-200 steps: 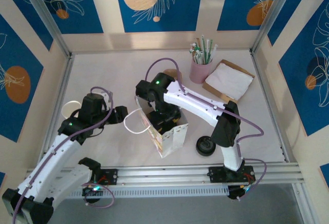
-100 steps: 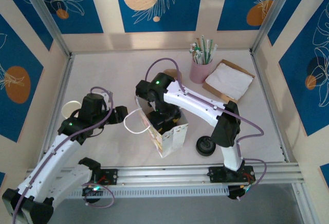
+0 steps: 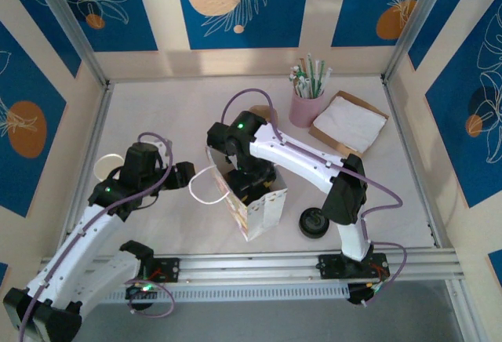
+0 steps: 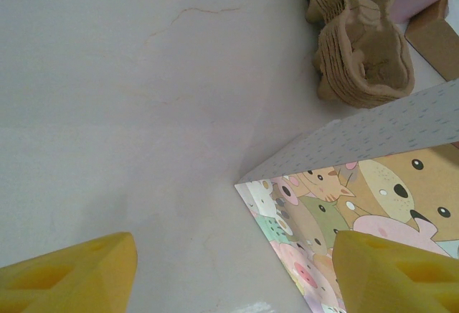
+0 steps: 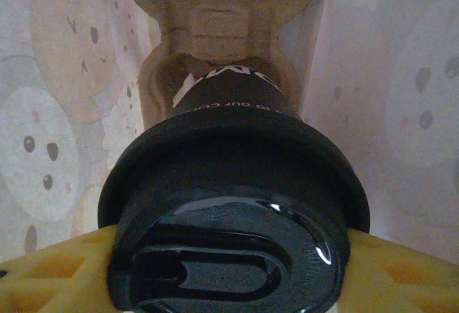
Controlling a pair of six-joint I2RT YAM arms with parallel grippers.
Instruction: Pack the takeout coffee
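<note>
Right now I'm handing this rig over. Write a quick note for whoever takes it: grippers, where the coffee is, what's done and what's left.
Left gripper: open and empty, beside the paper bag.
Right gripper: down inside the bag, closed on the takeout coffee.
Done: the coffee is inside the bag, over a pulp carrier at the bottom.
Left: I can't tell whether the cup is seated in the carrier. Probably lower it in, release it and lift the right arm out of the bag.
</note>
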